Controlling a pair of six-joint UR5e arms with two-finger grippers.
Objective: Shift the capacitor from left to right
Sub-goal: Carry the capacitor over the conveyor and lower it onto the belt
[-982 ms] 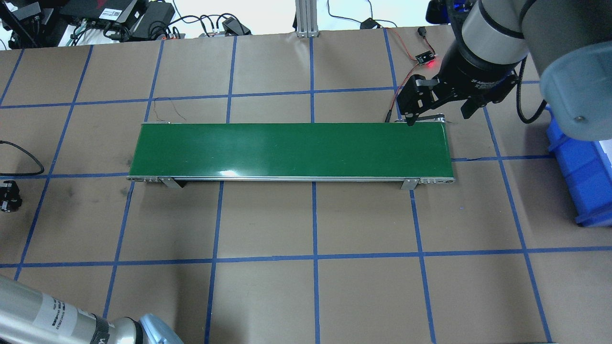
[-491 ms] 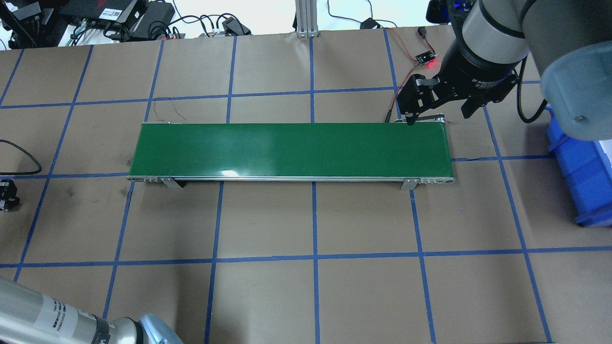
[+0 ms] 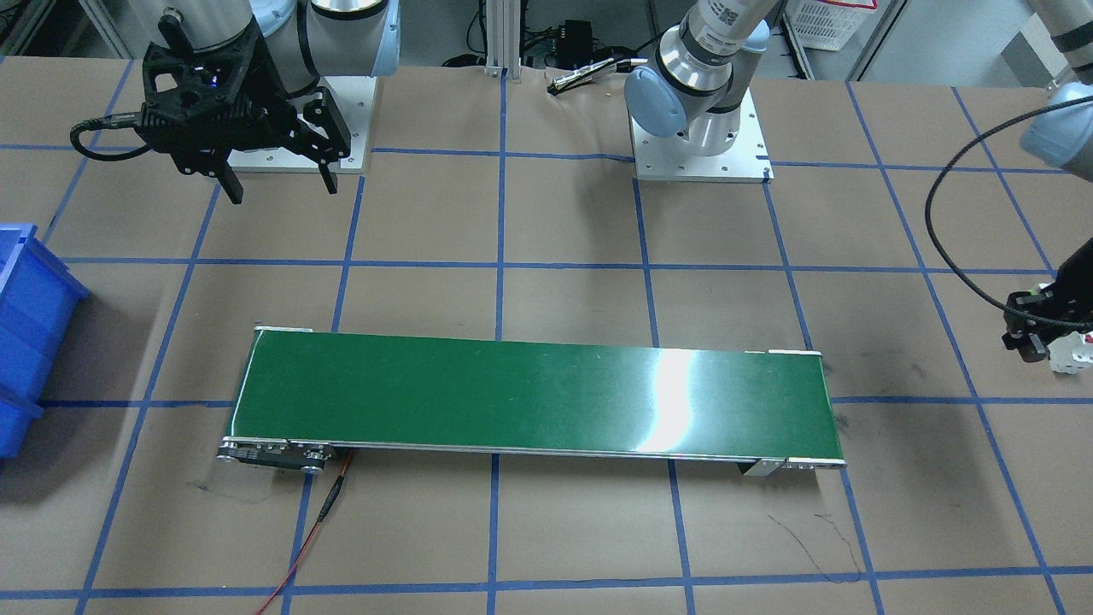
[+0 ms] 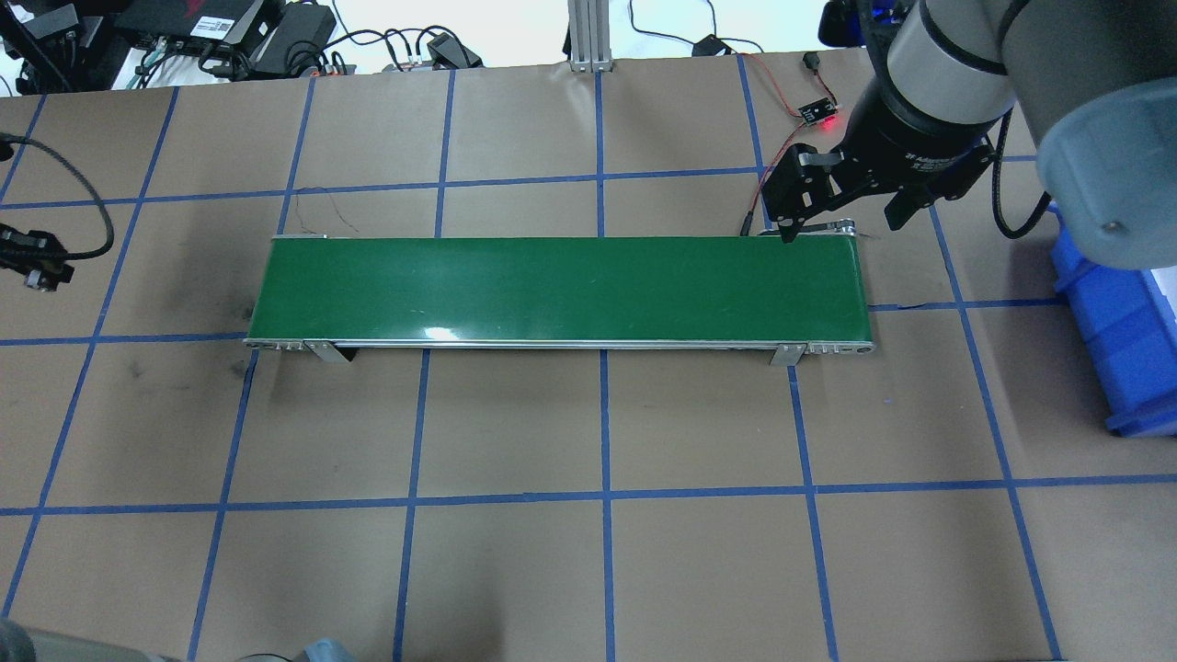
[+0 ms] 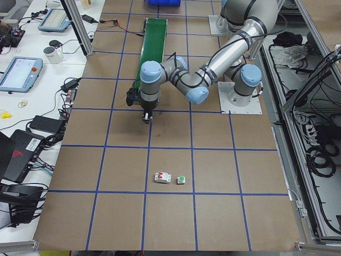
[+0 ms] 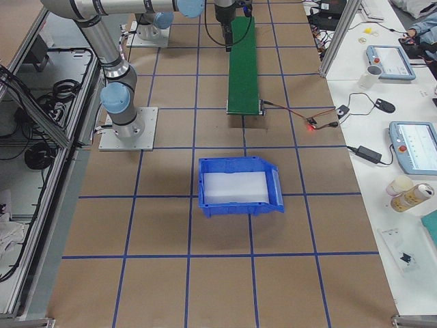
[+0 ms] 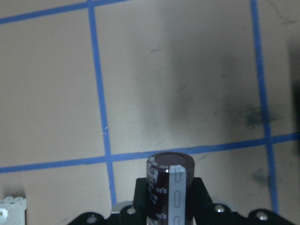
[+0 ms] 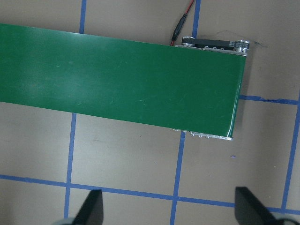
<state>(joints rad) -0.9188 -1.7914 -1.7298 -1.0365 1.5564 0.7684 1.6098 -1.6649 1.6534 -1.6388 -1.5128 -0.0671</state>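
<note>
Left end effector (image 7: 168, 199) is clamped on the capacitor (image 7: 169, 168), above the table (image 4: 515, 423) well beyond the belt's (image 4: 561, 290) left end. It looks like a light, rigid, smooth-sleeved can, so I'd say it could twist or slip. A hold across the round body seems right, while the right end effector (image 3: 282, 188) hangs spread wide at the belt's right end.

A green conveyor (image 4: 561, 290) lies flat (blue bin (image 6: 239, 208) off its end).

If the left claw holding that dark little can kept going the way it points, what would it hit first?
Probably the brown table paper, near a blue tape line; the capacitor held in the left gripper would touch down first. How far below is unclear.
</note>
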